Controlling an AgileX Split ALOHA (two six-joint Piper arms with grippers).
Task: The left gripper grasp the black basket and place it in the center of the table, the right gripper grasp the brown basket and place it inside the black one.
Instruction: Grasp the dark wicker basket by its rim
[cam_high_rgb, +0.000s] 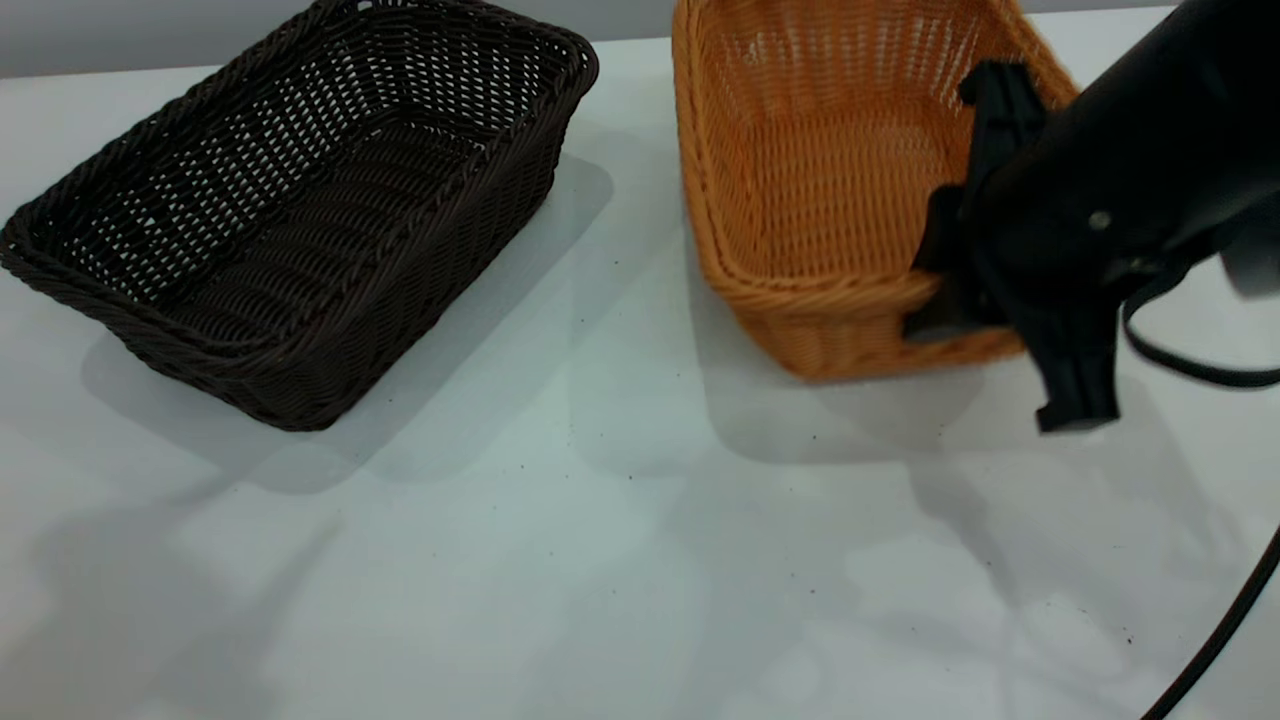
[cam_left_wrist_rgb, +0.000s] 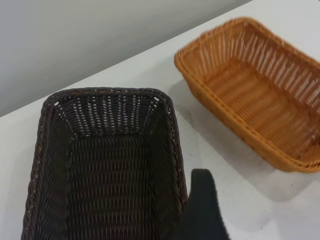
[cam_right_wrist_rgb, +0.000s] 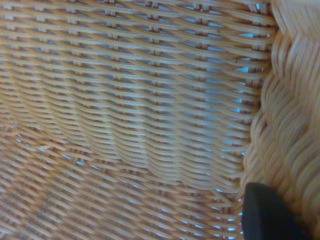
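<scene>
The black basket rests on the table at the far left. The brown basket stands to its right at the far side. My right gripper is at the brown basket's near right corner. It is open, with one finger inside and one outside the near end wall. In the right wrist view one finger lies beside the braided rim. My left gripper is out of the exterior view. In the left wrist view one of its fingers hovers just outside the black basket's long side, with no second finger beside it.
A grey wall runs behind the table's far edge. A black cable hangs at the near right. The brown basket also shows in the left wrist view, apart from the black one.
</scene>
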